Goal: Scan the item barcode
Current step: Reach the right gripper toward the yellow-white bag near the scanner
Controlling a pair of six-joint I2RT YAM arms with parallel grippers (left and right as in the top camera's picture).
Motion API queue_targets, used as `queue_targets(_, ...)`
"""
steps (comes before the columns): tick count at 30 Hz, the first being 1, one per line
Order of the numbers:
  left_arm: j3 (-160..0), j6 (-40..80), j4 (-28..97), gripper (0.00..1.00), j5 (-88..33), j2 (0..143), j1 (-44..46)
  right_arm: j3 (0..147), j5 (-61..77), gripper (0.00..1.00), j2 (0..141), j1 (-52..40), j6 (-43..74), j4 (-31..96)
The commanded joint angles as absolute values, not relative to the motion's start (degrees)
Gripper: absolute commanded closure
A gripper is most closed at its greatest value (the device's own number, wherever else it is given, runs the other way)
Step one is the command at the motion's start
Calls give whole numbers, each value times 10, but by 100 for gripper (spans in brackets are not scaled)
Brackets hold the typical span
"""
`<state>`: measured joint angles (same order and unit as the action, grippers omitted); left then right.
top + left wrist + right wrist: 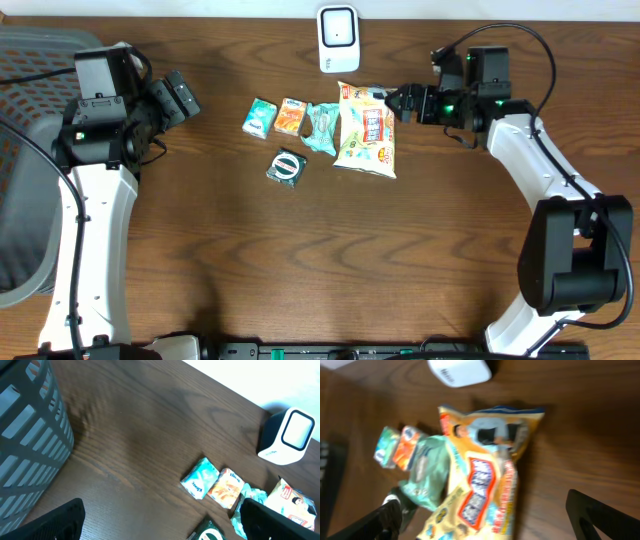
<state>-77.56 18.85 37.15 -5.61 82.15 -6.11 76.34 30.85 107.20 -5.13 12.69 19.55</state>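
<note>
Right arm (520, 150) outstretched, wide jaws just beside snack bag (366, 130) corner

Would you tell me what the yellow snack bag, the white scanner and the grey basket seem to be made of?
The snack bag looks like thin printed plastic film, glossy and crinkled. The scanner seems to be smooth hard white plastic with a dark-framed window. The basket appears to be matte grey moulded plastic, judging by its slotted walls.

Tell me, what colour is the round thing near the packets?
The round thing is dark green with some white on top, best seen from overhead.
</note>
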Motion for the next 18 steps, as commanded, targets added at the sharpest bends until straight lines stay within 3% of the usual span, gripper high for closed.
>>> queue_targets(1, -778, 189, 373, 2, -48, 823, -62, 771, 315, 1, 1073, -66, 133, 193)
queue_targets(6, -778, 189, 373, 2, -48, 823, -62, 772, 243, 6, 1077, -93, 218, 197)
queue_targets(9, -778, 189, 373, 2, -48, 823, -62, 790, 243, 1, 1077, -104, 214, 209)
queue_targets(18, -778, 189, 373, 2, -48, 823, -62, 879, 237, 1, 1103, -104, 162, 315)
